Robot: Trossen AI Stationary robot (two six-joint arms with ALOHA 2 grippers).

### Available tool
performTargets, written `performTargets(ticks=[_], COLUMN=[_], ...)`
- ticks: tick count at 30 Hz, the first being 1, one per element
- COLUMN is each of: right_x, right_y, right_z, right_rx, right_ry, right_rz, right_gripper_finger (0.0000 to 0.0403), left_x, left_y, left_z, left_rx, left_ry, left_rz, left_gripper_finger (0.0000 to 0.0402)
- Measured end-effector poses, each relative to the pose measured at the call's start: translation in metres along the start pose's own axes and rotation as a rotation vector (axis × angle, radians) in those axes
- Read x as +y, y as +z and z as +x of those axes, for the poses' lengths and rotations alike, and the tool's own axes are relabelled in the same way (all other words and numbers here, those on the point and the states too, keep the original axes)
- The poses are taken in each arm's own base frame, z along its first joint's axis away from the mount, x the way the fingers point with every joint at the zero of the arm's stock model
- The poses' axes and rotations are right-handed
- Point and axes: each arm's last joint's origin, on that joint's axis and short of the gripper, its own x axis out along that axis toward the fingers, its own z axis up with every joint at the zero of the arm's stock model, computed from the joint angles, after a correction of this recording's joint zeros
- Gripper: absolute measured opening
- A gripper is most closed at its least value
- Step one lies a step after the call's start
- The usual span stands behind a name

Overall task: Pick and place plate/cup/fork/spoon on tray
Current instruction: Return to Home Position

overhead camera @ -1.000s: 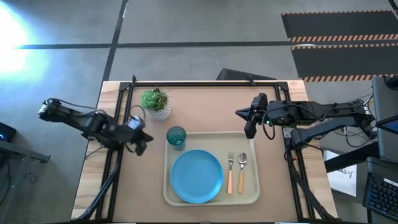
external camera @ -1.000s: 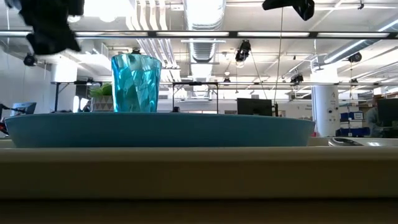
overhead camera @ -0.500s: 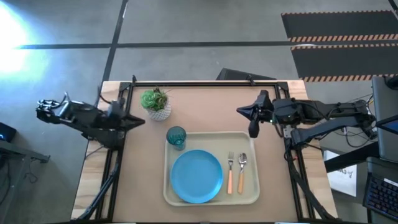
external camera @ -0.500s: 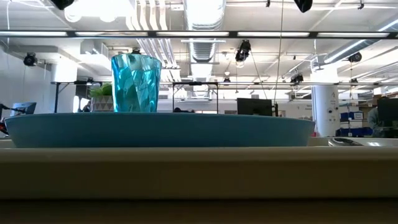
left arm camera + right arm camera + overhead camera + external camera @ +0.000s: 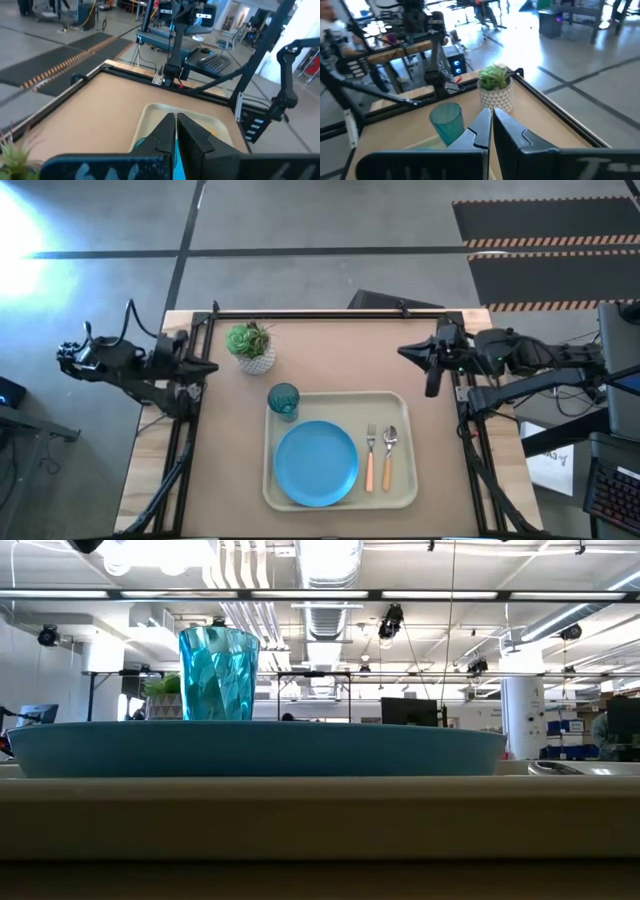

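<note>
The cream tray [image 5: 400, 492] lies at the table's middle near side. The sky-blue plate [image 5: 316, 463] lies flat on its left half. The teal cup [image 5: 283, 400] stands upright on its base in the tray's far left corner, and shows in the low view [image 5: 218, 673] behind the plate [image 5: 260, 748]. The fork [image 5: 370, 457] and spoon [image 5: 388, 452] lie side by side on the tray's right part, heads toward the far edge. My left gripper [image 5: 208, 367] is shut and empty over the table's left edge. My right gripper [image 5: 405, 352] is shut and empty near the right edge.
A white pot with a green plant [image 5: 250, 346] stands on the table beyond the cup, toward the far left. Black frame rails run along the far edge [image 5: 330, 314] and both sides. Bare tabletop lies between the tray and each arm.
My left gripper has drawn back from beside the cup toward the table's left edge and has gone up out of the low view. My right gripper has drawn back toward the right edge. The things on the tray have stayed put.
</note>
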Motion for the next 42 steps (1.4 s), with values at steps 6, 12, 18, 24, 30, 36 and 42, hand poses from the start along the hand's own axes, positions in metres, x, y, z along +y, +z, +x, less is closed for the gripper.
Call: performTargets(ticks=[6,12,18,24,30,36,42], right_x=[0.0,0.0,-0.007,-0.014,-0.013,-0.009,-0.005], right_y=[0.001,0.002,0.009,0.012,0.011,0.002,-0.024], right_z=[-0.006,-0.012,-0.043,-0.077,-0.082,-0.073,-0.046], right_rx=[-0.008,-0.005,-0.088,-0.178,-0.182,-0.155,-0.067], right_ry=[0.042,0.122,0.241,0.397,0.485,0.595,0.604], right_rz=[-0.033,-0.063,-0.102,-0.147,-0.157,-0.123,-0.019], right_gripper_finger=[0.0009,0.0009,0.0009,0.0009,0.0009,0.0009,0.0009], left_x=[0.001,0.003,0.007,0.012,0.015,0.023,0.015], left_y=[0.0,0.0,0.0,-0.001,-0.019,-0.063,-0.083], left_z=[-0.003,-0.006,-0.016,-0.033,-0.036,-0.025,-0.006], left_rx=[-0.011,-0.022,-0.056,-0.142,-0.299,-0.287,-0.255], left_ry=[-0.003,-0.006,-0.025,-0.161,-0.296,-0.388,-0.593], left_rz=[0.075,0.157,0.22,0.235,0.287,0.12,0.057], left_gripper_finger=[0.0,0.0,0.0,0.0,0.0,0.0,0.0])
